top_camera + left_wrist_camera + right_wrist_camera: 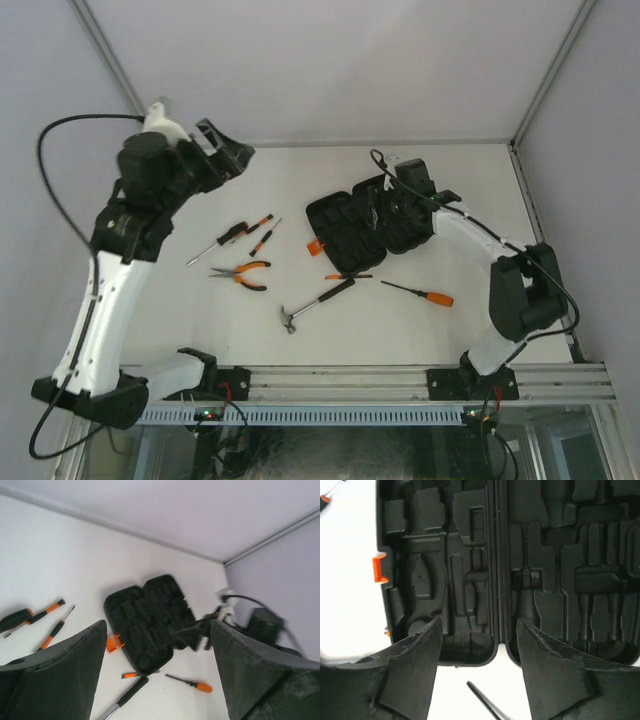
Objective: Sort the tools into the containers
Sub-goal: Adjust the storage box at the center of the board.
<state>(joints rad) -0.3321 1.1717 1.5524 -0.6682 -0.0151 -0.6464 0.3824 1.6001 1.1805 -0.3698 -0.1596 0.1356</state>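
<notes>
Tools lie loose on the white surface [400, 335] with none in a slot yet, so you have the whole sort ahead of you. The orange-handled pliers [243, 272] and three screwdrivers [232, 235] sit left of centre. The hammer [320, 300] lies nearer the surface's near edge, and a small orange screwdriver [348, 276] and a longer orange-handled screwdriver [420, 293] lie just off the near side of the tool case [340, 235]. That case sits right of centre toward the far edge, spread flat with both halves up and its orange latch [313, 245] pointing left. This looks meant to leave every moulded recess open from above. Your right hand [479, 622] hovers over the case's hinge line with its fingers apart and nothing between them, probably checking the slots rather than grasping. Your left hand [159, 625] hangs high over the far left corner, spread wide and empty, and is moving fast, clear of the tools. Plain pale walls [330, 60] with metal struts enclose the surface, and an aluminium rail [400, 380] runs along its near edge.
</notes>
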